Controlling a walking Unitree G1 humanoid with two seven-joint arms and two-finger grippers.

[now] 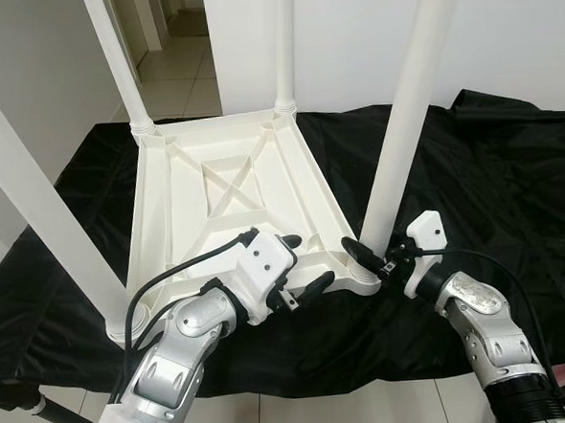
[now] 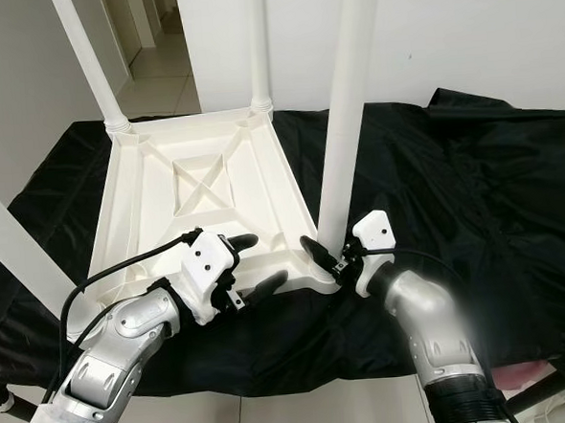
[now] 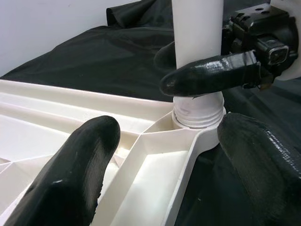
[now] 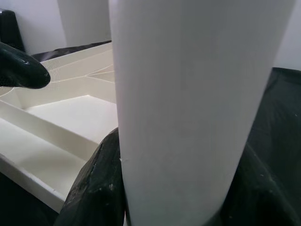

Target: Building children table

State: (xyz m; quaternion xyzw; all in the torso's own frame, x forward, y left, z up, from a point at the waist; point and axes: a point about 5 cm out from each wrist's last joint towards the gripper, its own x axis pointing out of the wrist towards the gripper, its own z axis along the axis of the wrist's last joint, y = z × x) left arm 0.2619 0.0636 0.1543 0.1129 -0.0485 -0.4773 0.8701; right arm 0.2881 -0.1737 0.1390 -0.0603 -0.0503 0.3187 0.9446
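Our right gripper clasps the white plastic leg near its socket, our left gripper spread wide over the upturned white ribbed tabletop, black sheet beneath.

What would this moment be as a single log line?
step: fitting leg | right gripper: shut on near-right leg at base | left gripper: open, by tabletop corner | tabletop: upside down on black sheet

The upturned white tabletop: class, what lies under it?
A black sheet lies under the tabletop, spreading past every edge. What the sheet rests on is mostly covered; pale floor tiles show beyond its near edge.
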